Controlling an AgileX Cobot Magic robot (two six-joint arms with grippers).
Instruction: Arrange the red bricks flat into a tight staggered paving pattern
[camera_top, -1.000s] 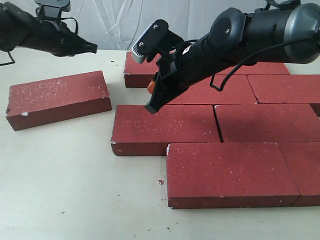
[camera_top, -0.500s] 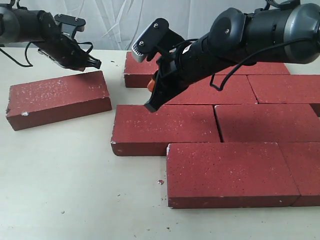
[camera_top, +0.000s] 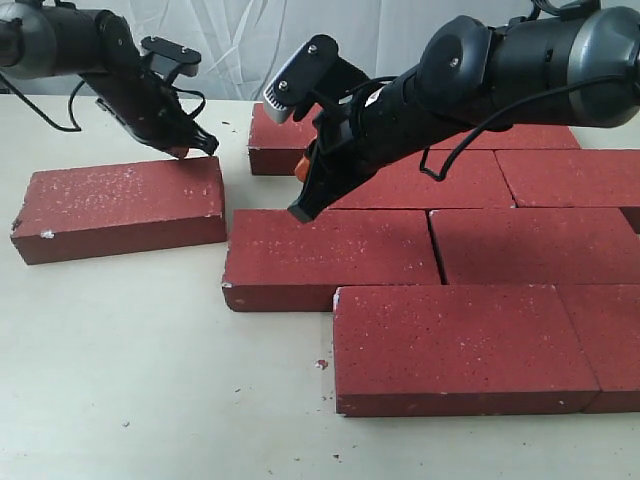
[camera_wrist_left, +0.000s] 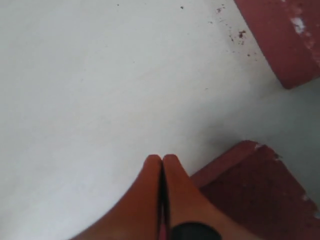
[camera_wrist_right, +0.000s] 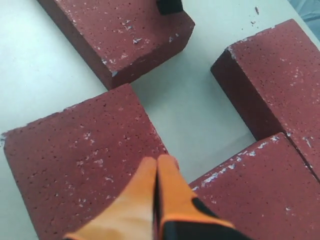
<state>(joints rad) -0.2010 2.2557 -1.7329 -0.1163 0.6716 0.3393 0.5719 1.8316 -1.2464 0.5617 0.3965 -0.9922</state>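
Red bricks (camera_top: 450, 250) lie flat in staggered rows toward the table's (camera_top: 120, 360) right edge; one loose brick (camera_top: 120, 205) lies just left of them. Left gripper (camera_top: 197, 147), fingers pressed together, is at its far right corner; right gripper (camera_top: 303, 210), likewise closed, hovers over the rows

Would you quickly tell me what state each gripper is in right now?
Left gripper: closed, holding nothing, tips by a corner of the loose red brick.
Right gripper: closed, holding nothing, over a laid red brick.

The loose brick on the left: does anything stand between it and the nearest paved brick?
Nothing visible: only bare table separates the loose brick from the nearest paved brick. The shut left gripper is at the loose brick's far right corner.
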